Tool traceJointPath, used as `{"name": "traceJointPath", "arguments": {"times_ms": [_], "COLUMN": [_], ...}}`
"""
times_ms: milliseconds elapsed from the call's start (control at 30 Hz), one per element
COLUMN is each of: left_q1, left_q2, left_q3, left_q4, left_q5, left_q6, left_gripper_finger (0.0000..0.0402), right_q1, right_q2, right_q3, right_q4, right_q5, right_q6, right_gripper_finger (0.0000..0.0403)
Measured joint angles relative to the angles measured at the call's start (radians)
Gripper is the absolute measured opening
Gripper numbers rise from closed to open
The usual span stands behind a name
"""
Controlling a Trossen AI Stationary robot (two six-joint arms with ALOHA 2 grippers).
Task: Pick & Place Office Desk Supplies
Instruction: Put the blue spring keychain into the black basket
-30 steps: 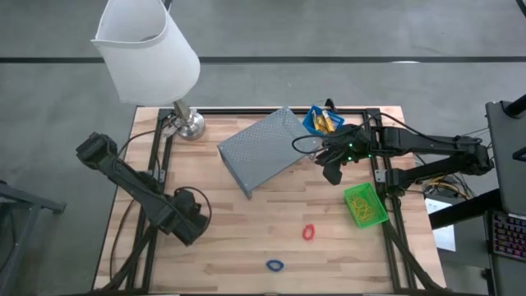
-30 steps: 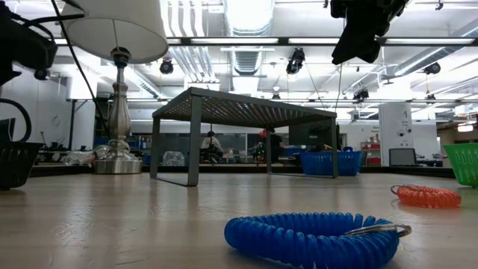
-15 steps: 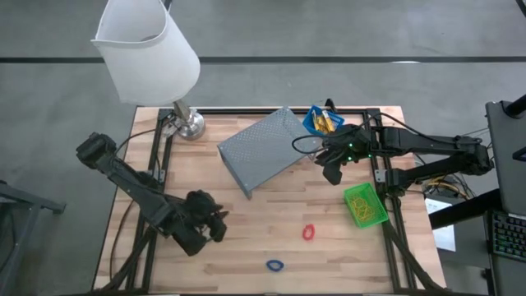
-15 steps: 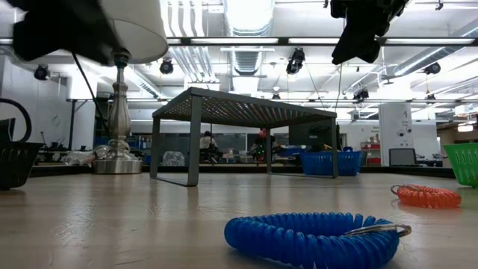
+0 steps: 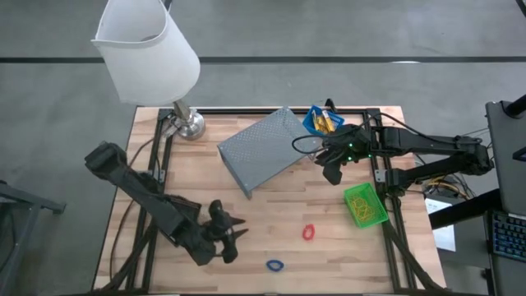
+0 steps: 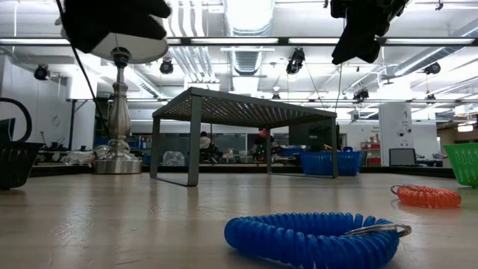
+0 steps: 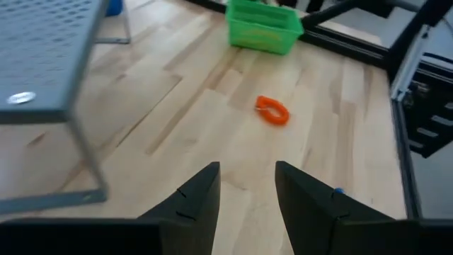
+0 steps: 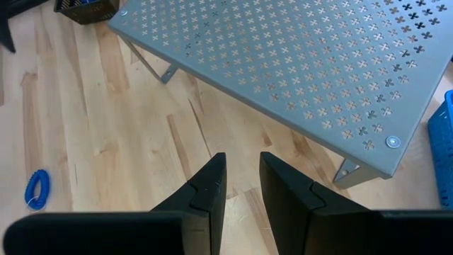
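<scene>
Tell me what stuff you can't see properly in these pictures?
- Under the grey shelf: the high view's shelf top covers it.
- Black bin: cut off by the low view's edge.
- Yellow pieces in the blue bin: too small to count.
- Left claw: partly cut off by the low view's top edge.

Bright, even ceiling light; soft shadows, left wrist view slightly blurred.
</scene>
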Motion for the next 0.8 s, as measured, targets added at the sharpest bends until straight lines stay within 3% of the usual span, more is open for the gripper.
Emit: {"name": "traceJointPath", "arguments": {"times_ms": [433, 600, 800], "left_q1": [0.0, 0.001, 0.007], "left_q2": [0.166, 0.22, 0.309], "left_q3": [0.0, 0.0, 0.033], "left_q4": [0.387, 0.509, 0.612], "left_q5": [0.104, 0.198, 0.269], "left_q6": [0.213, 0.323, 0.348], "left_gripper_finger": [0.0143, 0.0143, 0.0143], "right_q1": [0.0, 0.0, 0.0], "right_q2": [0.0, 0.0, 0.0], "right_q3": [0.0, 0.0, 0.0], "right_q4": [0.0, 0.0, 0.0], "right_q5": [0.0, 0.0, 0.0], "right_q6": [0.0, 0.0, 0.0], "right_gripper_finger": [0.0084, 0.0084, 0.0084]}}
